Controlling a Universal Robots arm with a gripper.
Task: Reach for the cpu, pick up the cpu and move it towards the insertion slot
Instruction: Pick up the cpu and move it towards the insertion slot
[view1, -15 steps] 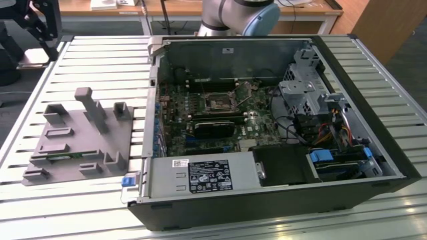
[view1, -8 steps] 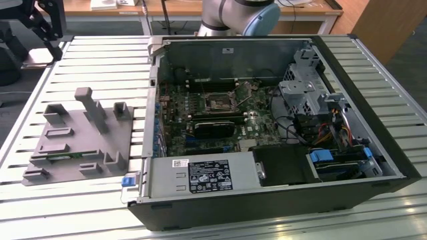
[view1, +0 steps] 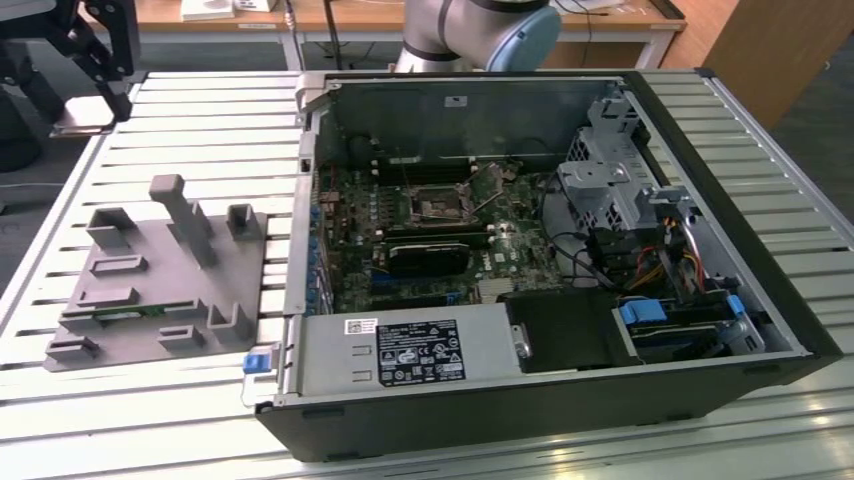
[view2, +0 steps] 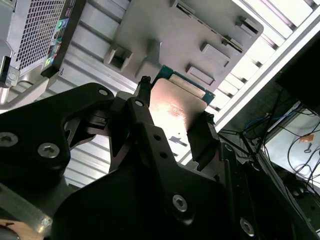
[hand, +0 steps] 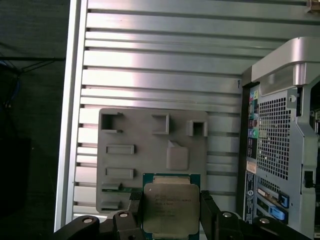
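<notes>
End effector (hand: 170, 197) pinches the cpu (hand: 170, 212) by two opposite edges, one dark finger (hand: 135, 205) on each side. In both wrist views the silvery top faces up and is uncovered. My reading is that an edge grip keeps the pads off the lid and the contact face.

The cpu sits level between the fingers. Judging from the second wrist view, it hangs clear above the grey fixture (view2: 190, 30) rather than resting in it. So the pick-up looks done and the carry has barely begun.

The fixture (view1: 160, 280) lies on the slatted table (view1: 187, 100), just beside the open case (view1: 747, 330), on the exterior view's left. Its pockets and posts presumably hold parts at known spots for the arm. A narrow green strip (hand: 112, 187) rests in one pocket.

The slot (view1: 437, 203) is a dark square in a silvery frame on the board inside the case. The case lies on its side with the panel off, so the slot faces up. The slot is well apart from the fixture, with the case wall between them.
</notes>
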